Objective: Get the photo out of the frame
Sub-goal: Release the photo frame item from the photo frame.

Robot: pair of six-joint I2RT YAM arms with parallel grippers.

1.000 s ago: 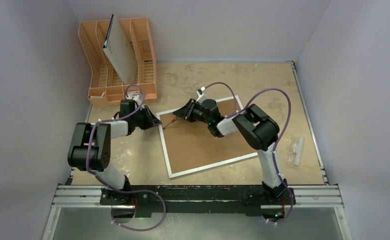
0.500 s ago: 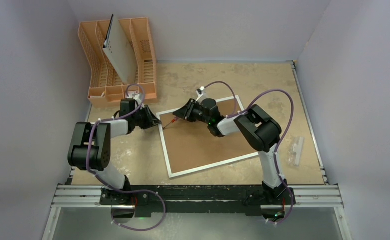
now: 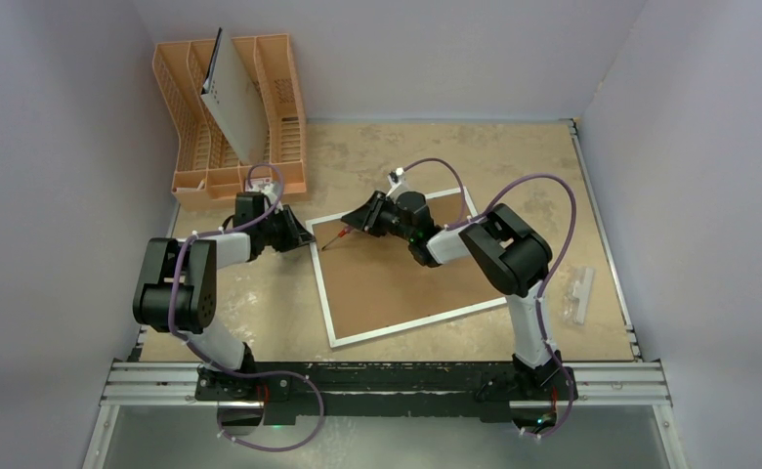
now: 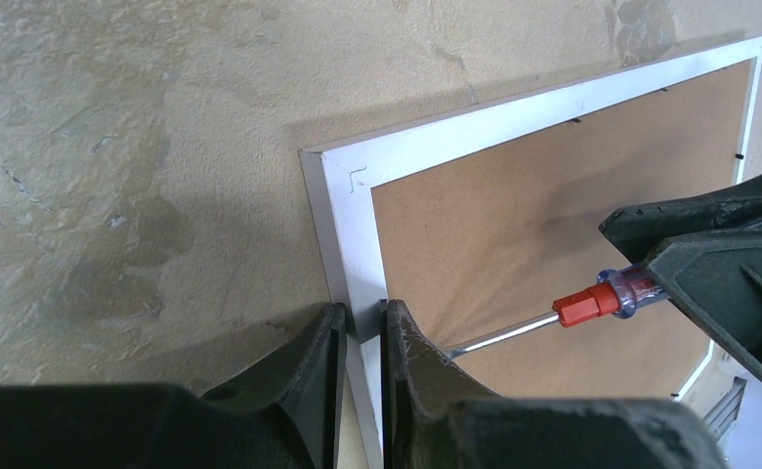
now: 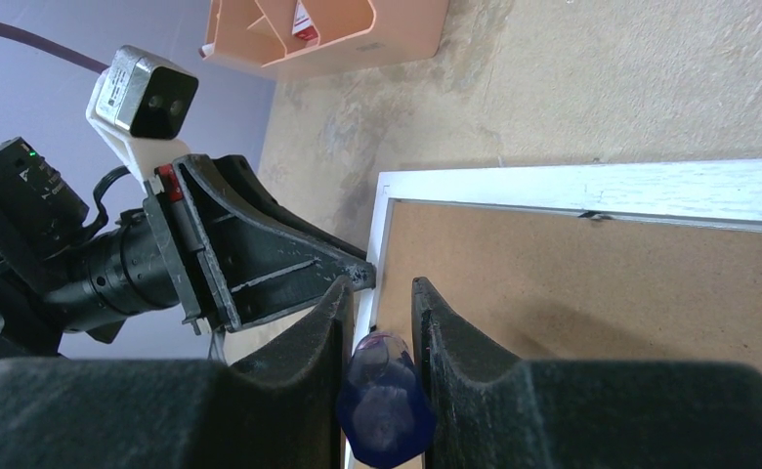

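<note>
The table (image 3: 377, 156) bears frame (image 3: 397, 283), orange rack (image 3: 289, 147), pale strip (image 3: 581, 293).

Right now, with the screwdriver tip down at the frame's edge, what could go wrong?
1. The screwdriver, held by the right gripper, has its tip right beside the left gripper, which is clamped on the frame at its white border; a slip could strike its finger.
2. A slipping tip could gouge the brown backing board.
</note>
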